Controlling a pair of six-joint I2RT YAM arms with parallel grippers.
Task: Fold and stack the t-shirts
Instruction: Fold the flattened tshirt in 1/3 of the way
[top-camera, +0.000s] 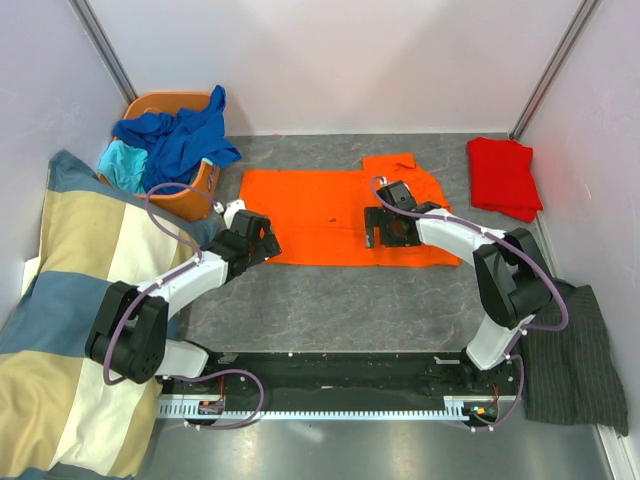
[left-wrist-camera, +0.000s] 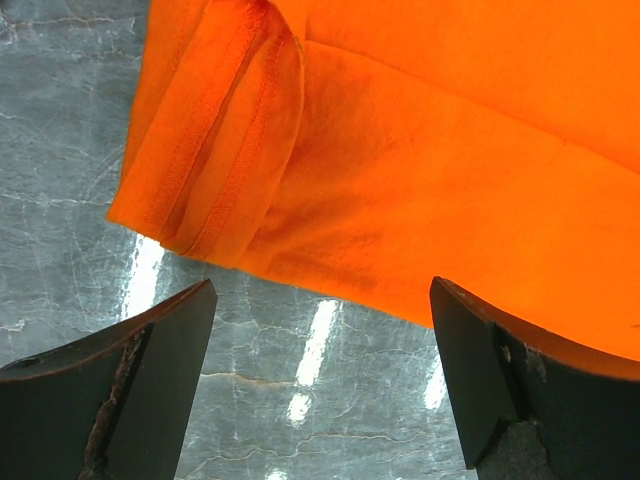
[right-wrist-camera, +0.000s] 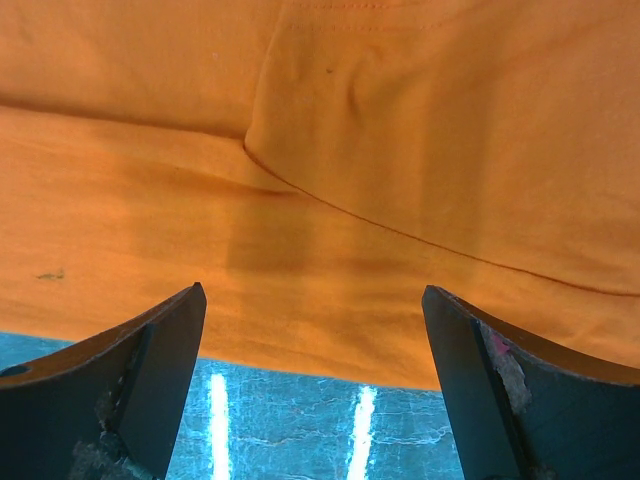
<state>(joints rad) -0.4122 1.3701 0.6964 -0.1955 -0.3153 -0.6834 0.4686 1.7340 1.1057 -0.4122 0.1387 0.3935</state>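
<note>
The orange t-shirt (top-camera: 330, 215) lies flat centrally, red t-shirt (top-camera: 503, 175) folded far-right.

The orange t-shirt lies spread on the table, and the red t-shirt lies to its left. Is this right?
No. The top external view shows the red t-shirt to the right of the orange t-shirt, which does lie spread on the table.

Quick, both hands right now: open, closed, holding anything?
Left hand: open, empty, at the orange shirt corner.
Right hand: open, empty, above the orange shirt.
</note>
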